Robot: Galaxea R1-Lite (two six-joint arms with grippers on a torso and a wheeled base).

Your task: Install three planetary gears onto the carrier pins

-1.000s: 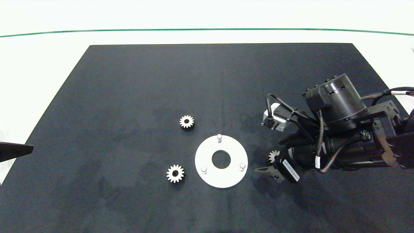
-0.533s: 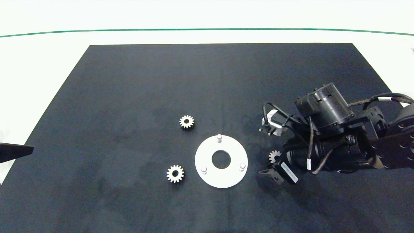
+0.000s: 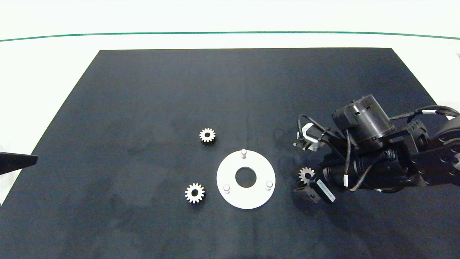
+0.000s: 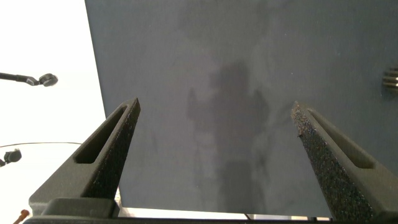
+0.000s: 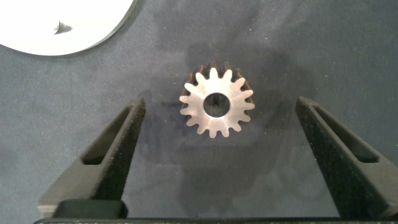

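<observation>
0 of 3 installed: all carrier pins (image 3: 243,153) are standing bare. My right gripper (image 5: 217,124) is straddling the 3 o'clock gear (image 5: 217,103), fingers wide. Other gears (image 3: 207,135) are lying at 10 and 8 o'clock. Left gripper (image 4: 214,134) is idling wide over the tabletop (image 3: 143,90).

The mat (image 3: 143,90) was flat black with faint lighter smudges, and the table (image 3: 230,14) around it was white, crossed by 1 thin green line (image 3: 143,34). The 3 planetary gears (image 3: 207,135) were silvery white with dark bores. The disc (image 3: 230,190) was plain white, and its 3 carrier pins (image 3: 243,153) were pale grey-white. The right gripper (image 5: 217,162) had dark grey, grainy fingers; its arm (image 3: 377,169) was black with a white label. The left gripper (image 4: 214,149) showed the same speckled dark grey.
</observation>
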